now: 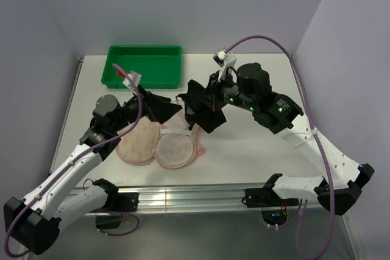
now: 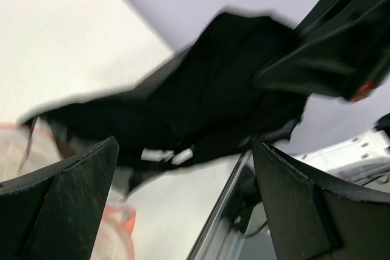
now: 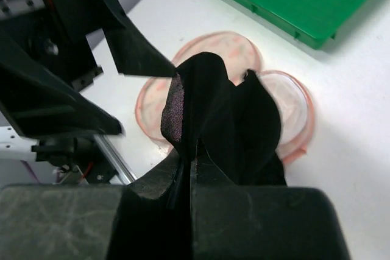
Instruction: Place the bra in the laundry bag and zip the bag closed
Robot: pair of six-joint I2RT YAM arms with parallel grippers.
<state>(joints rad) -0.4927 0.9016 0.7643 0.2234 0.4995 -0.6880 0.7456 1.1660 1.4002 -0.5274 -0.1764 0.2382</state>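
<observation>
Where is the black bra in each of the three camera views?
Top external: the bra hangs at the centre, above the laundry bag.
Left wrist: the bra fills the middle, blurred, beyond the open left claw.
Right wrist: the bra is central, pinched in the shut right claw.
Shared landmark: the pink laundry bag, under the bra in all three.

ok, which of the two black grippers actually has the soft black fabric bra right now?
The right gripper: its jaws are pinched shut on the soft black fabric bra. The left gripper stands wide open, gripping nothing.
</observation>
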